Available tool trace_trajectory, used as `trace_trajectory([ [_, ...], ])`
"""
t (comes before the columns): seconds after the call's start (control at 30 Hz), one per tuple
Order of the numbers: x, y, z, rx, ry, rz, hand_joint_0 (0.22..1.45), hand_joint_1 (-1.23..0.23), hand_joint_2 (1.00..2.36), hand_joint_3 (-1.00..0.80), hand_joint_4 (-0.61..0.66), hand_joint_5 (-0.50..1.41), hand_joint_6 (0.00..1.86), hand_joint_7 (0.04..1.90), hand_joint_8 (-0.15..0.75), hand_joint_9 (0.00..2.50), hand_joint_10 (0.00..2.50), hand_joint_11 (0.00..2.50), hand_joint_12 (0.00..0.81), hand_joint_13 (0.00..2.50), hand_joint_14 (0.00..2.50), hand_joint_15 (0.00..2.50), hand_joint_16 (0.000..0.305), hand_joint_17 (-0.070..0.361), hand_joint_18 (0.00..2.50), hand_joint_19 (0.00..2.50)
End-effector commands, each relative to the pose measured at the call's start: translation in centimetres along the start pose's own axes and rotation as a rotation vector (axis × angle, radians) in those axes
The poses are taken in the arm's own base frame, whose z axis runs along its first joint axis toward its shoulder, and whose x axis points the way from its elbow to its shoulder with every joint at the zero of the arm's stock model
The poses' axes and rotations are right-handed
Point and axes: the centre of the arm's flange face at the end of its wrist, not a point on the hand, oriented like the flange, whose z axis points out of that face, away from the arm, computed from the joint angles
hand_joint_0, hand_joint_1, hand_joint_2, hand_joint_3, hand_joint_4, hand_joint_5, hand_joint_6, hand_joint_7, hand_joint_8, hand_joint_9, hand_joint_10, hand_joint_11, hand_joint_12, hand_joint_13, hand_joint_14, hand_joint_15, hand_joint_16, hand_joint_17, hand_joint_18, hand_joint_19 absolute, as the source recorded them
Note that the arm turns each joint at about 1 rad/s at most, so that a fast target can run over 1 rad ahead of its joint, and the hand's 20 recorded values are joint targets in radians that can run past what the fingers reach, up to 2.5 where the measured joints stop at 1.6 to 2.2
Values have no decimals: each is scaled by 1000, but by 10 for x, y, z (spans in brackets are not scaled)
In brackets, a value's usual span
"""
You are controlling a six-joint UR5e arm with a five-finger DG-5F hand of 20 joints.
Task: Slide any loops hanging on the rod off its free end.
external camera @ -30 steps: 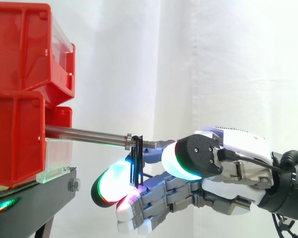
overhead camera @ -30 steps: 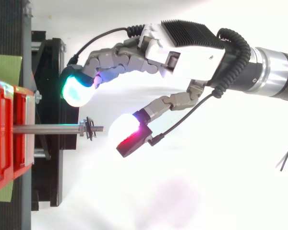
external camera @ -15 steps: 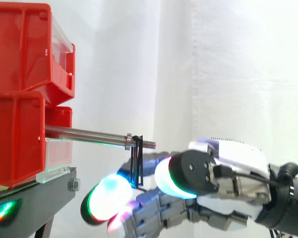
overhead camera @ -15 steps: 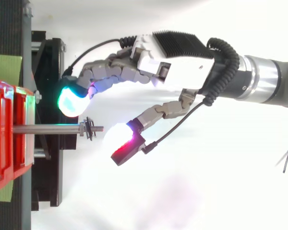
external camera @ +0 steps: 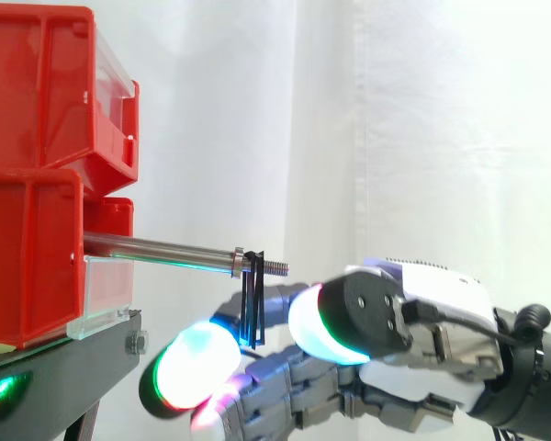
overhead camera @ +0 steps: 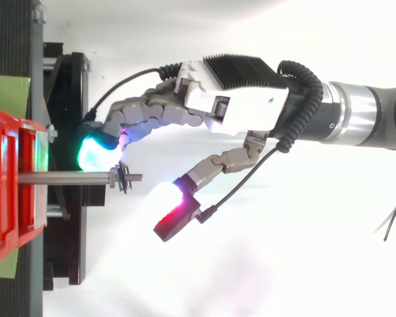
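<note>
A steel rod [external camera: 156, 249] sticks out level from the red bins [external camera: 32, 248], its threaded free end [external camera: 275, 267] pointing right. A thin black loop [external camera: 253, 299] hangs on the rod just behind that end, also seen from above as the loop [overhead camera: 123, 178]. My hand [overhead camera: 237, 109] reaches in from the right, open, with gently curved fingers. Its glowing fingertips [overhead camera: 96, 153] lie close beside the rod, level with the loop. The thumb [overhead camera: 175, 214] is spread out on the rod's other side. In the side view the fingertips [external camera: 188, 367] sit below the rod and loop. Nothing is held.
Two red bins are stacked on a black stand [external camera: 64, 367] at the left. A white curtain [external camera: 422, 138] hangs behind. Open space lies to the right of the rod's free end, where my arm [overhead camera: 363, 122] comes in.
My hand has moved left toward the bins and dropped a little. Its fingertips have closed in beside the rod at the loop. The thumb has moved along with the hand. The loop has stayed put.
</note>
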Motion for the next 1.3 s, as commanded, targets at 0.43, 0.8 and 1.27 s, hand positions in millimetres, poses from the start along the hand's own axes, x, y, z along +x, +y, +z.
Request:
trace_trajectory([
  [0.43,-2,6,8,-12,-4,41,577,-659,1006,-432,268,-156,504,1002,334,784,12,309,380,769,9,234,64,145,705,538],
  [0.8,-3,3,5,-20,23,37,585,-678,1009,-420,263,-149,504,1090,337,783,12,314,379,768,10,235,64,144,706,539],
  [1.27,-2,6,7,-29,22,33,598,-698,1008,-424,259,-142,503,1173,329,786,13,338,374,775,9,232,63,142,715,530],
])
